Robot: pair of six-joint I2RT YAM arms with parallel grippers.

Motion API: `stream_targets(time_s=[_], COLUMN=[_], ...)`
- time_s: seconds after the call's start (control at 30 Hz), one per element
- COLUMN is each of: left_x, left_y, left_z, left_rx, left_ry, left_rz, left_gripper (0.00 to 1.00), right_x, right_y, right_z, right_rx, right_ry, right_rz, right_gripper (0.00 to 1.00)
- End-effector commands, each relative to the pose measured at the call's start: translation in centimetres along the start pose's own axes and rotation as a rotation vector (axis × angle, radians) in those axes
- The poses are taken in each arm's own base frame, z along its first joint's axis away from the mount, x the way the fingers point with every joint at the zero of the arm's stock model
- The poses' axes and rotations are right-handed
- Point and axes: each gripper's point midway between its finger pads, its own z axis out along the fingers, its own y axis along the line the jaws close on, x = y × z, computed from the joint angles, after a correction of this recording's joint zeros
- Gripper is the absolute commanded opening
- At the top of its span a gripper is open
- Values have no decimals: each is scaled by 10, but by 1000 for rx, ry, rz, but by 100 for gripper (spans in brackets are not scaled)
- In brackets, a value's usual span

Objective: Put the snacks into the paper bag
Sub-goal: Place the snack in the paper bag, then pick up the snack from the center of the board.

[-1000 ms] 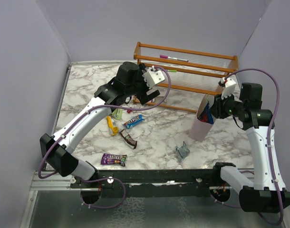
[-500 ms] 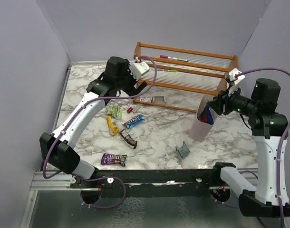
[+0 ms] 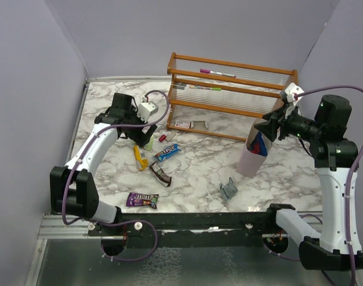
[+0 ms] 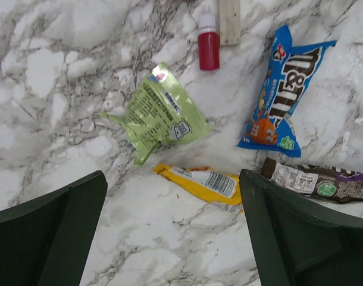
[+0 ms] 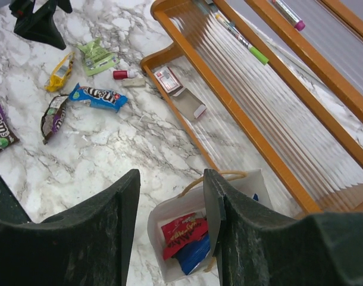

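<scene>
the left fingers are standing wide apart and gripping nothing, hanging low over the counter. in the wrist view the yellow packet is lying between their tips, the green packet just beyond it, the blue packet off to the right and the brown bar beside the right tip. the right fingers are standing partly open and empty, hovering above the bag, which is standing upright near the rack. its open mouth is showing just below them, with a red packet and a blue one lying inside. the purple packet and the grey-teal packet are lying near the counter's front edge, well apart from both pairs of fingers.
</scene>
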Motion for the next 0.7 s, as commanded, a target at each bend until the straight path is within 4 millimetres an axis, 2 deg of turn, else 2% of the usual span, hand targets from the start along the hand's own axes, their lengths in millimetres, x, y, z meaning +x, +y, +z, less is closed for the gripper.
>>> stream_targets(time_s=[0.0, 0.2, 0.4, 0.5, 0.67], left_x=[19, 40, 49, 56, 65], left_y=[2, 31, 52, 58, 57], left_z=[0, 25, 53, 63, 75], left_rx=[17, 0, 59, 82, 132], left_ry=[18, 67, 105, 130, 159], left_rz=[-19, -109, -200, -232, -271], left_gripper=[96, 92, 85, 81, 73], right_x=[-5, -5, -5, -2, 3], right_y=[-4, 0, 2, 4, 4], right_z=[11, 12, 8, 8, 10], right_rx=[-41, -57, -48, -52, -57], right_ry=[-50, -72, -73, -68, -60], right_rz=[-40, -38, -49, -41, -28], right_gripper=[48, 48, 49, 49, 49])
